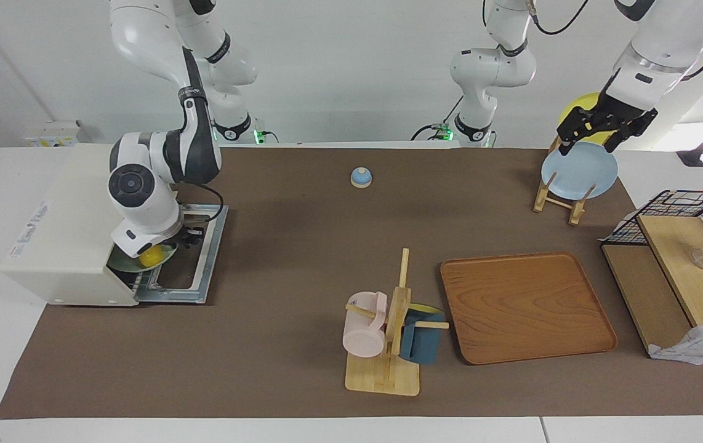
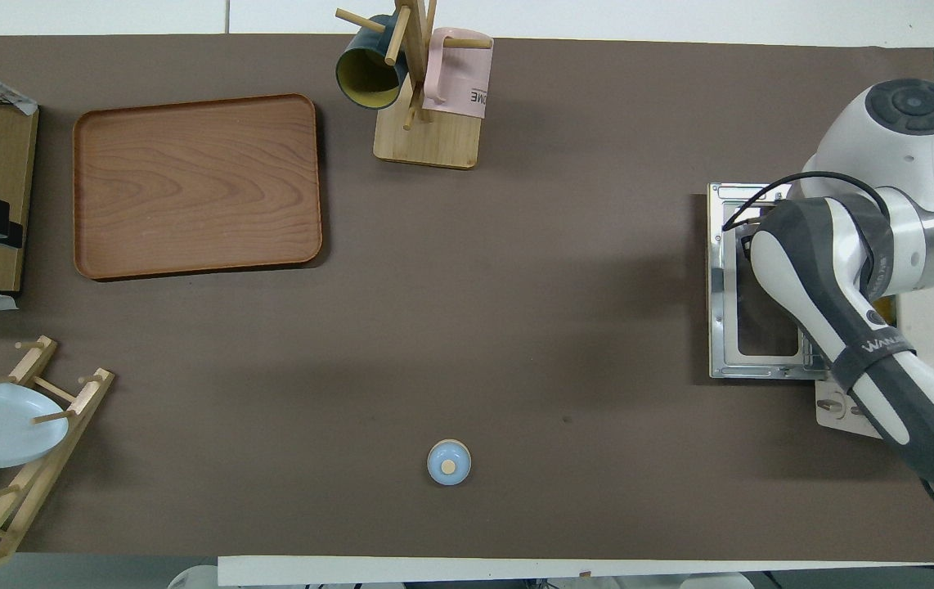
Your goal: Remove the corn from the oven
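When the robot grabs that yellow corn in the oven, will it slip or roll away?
Probably a bit. The corn looks smooth and rounded, so it may slip or roll on its green plate. The right gripper at the oven mouth hides most of it.

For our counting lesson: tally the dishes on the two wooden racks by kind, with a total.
Plates: 2 (blue plate, yellow plate)
Mugs: 2 (pink mug, blue mug)
Total: 4
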Available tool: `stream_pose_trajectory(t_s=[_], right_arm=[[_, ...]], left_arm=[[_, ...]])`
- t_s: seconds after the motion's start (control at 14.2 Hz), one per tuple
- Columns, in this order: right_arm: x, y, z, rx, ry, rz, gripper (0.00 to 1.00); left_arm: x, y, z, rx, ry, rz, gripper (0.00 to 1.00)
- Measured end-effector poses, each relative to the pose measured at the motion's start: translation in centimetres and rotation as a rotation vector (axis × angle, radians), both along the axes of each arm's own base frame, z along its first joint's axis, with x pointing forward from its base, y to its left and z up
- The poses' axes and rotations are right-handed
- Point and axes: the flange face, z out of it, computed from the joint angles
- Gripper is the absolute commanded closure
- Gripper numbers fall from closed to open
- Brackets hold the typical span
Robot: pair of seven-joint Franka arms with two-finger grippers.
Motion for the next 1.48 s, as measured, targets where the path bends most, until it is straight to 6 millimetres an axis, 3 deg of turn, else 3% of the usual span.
stream_pose_trajectory(t_s=[0.14, 0.35, 0.49, 0.63, 0.78, 0.99, 1.13, 1.27, 1.48], right_arm=[[-0.1, 1.3, 1.0, -0.029, -0.011, 0.042, 1.00], [0.2, 7.9, 3.2, -0.048, -0.031, 0.137, 1.00], [0.0, 15.0, 5.4, -0.070, -0.062, 0.143, 1.00], [-0.7, 24.2, 7.5, -0.105, -0.072, 0.097, 1.00], [-1.6, 33.0, 8.1, -0.090, -0.094, 0.030, 1.00], [-3.1, 43.4, 6.3, 0.013, -0.165, -0.054, 1.00], [-4.5, 49.3, 3.7, 0.099, -0.228, -0.133, 0.97], [-5.5, 52.1, 0.6, 0.128, -0.249, -0.164, 0.88], [-4.3, 52.4, -1.1, 0.176, -0.280, -0.187, 0.29]], left_arm=[[0.0, 0.0, 0.0, 0.000, 0.000, 0.000, 0.00], [0.0, 0.0, 0.0, 0.000, 0.000, 0.000, 0.00], [0.0, 0.0, 0.0, 0.000, 0.000, 0.000, 0.00], [0.0, 0.0, 0.0, 0.000, 0.000, 0.000, 0.00], [-0.1, 0.0, 0.2, -0.001, -0.004, 0.000, 0.00], [-0.2, 0.3, 0.4, -0.001, -0.008, 0.006, 0.00], [-0.2, 0.5, 0.4, -0.001, -0.008, 0.008, 0.00], [-0.2, 0.5, 0.4, -0.002, -0.008, 0.009, 0.00], [-0.2, 0.5, 0.4, -0.002, -0.008, 0.009, 0.00]])
